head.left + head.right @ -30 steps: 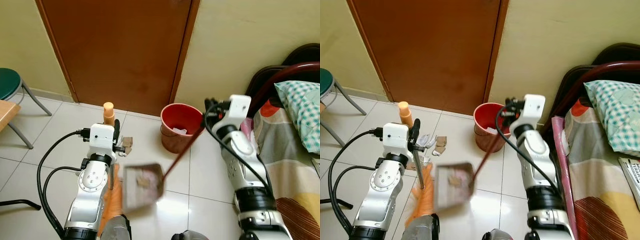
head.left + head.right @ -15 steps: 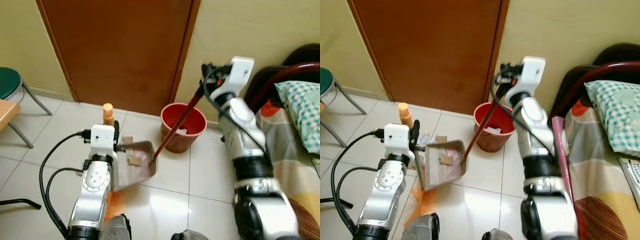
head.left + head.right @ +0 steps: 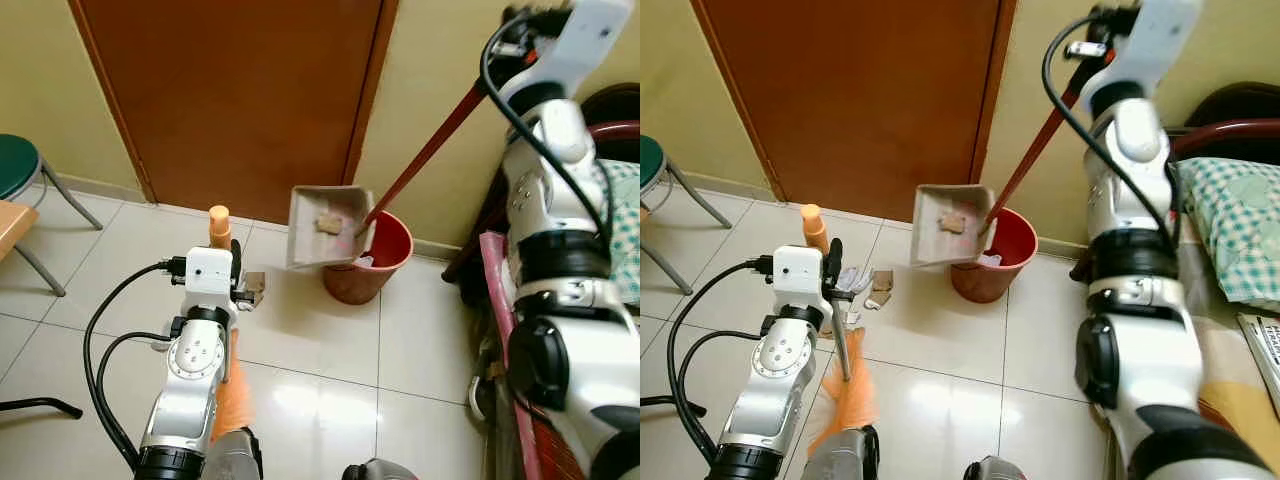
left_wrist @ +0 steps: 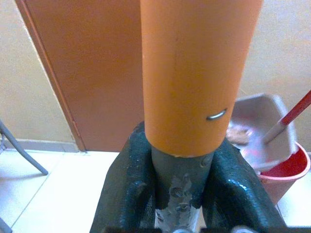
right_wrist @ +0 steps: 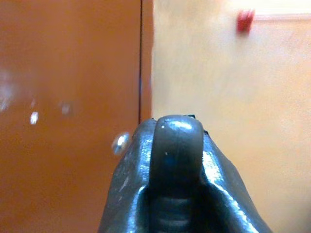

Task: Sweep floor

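Left eye view: the right gripper [image 3: 500, 75], closed on the dustpan [image 3: 322, 227] handle, holds the pan at 8 o'clock, just above the bucket [image 3: 368, 262]; the left gripper [image 4: 182, 194] clamps the broom [image 4: 194, 73].

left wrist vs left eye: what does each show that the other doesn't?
Left wrist alone: the left gripper close up, fingers clamped on the broom handle.
Left eye alone: the right gripper high up holding the dustpan's red pole, the green stool, paper scraps on the floor, and the broom's orange bristles.
Both: brown door, grey dustpan carrying debris and tilted over the red bucket.
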`<state>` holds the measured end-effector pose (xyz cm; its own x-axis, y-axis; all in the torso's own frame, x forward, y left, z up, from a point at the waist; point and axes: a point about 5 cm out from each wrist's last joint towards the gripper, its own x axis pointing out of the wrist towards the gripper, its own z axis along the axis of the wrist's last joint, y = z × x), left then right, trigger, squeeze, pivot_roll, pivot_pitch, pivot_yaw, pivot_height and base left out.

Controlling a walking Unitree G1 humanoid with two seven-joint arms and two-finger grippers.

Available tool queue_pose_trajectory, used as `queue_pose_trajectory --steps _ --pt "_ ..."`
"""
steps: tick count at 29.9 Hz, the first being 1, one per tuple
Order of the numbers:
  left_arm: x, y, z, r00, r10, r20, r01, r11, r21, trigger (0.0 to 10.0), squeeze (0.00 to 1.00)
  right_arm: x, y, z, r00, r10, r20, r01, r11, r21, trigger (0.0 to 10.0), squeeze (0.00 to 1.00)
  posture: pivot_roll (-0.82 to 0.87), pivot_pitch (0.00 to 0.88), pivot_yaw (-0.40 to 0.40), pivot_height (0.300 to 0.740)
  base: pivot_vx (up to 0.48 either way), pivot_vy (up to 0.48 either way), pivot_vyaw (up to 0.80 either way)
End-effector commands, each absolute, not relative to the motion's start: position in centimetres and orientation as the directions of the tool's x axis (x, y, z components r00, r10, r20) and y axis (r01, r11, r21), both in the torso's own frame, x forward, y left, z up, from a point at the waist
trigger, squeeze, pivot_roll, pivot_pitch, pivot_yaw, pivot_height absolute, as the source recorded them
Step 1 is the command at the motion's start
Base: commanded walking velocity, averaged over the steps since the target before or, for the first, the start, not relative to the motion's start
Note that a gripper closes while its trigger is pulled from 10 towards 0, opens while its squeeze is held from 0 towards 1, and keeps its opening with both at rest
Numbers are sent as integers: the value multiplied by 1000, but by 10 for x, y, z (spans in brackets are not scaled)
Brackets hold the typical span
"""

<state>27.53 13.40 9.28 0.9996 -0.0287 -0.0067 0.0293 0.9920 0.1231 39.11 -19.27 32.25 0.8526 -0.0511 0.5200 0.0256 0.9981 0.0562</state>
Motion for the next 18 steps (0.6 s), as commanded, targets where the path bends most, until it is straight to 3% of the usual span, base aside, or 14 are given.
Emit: queue_pose_trajectory --steps 1,4,8,10,14,15,18 --pt "277 131 91 999 -41 -26 44 993 111 10000 0 386 -193 346 789 -48 612 48 999 16 10000 0 61 52 -80 740 0 0 0" --pt "277 133 91 999 -32 -27 35 993 111 10000 0 388 -186 347 782 -19 623 47 998 -29 10000 0 69 53 -75 740 0 0 0" --pt "275 132 90 999 -36 -32 39 993 112 10000 0 388 -160 353 741 84 666 24 988 -151 10000 0 79 55 -72 740 0 0 0" --pt "274 131 89 999 -40 -34 44 993 111 10000 0 384 -135 350 703 201 682 16 954 -298 10000 0 79 56 -70 740 0 0 0" --pt "275 130 89 999 -42 -35 46 993 111 10000 0 382 -119 341 679 284 677 2 921 -389 10000 0 79 56 -71 740 0 0 0" --pt "275 129 90 998 -45 -34 48 993 110 10000 0 380 -104 324 658 374 654 4 866 -500 10000 0 80 56 -71 740 0 0 0" --pt "276 128 90 998 -48 -33 51 993 109 10000 0 374 -86 299 626 497 601 2 770 -638 10000 0 80 56 -71 740 0 0 0"
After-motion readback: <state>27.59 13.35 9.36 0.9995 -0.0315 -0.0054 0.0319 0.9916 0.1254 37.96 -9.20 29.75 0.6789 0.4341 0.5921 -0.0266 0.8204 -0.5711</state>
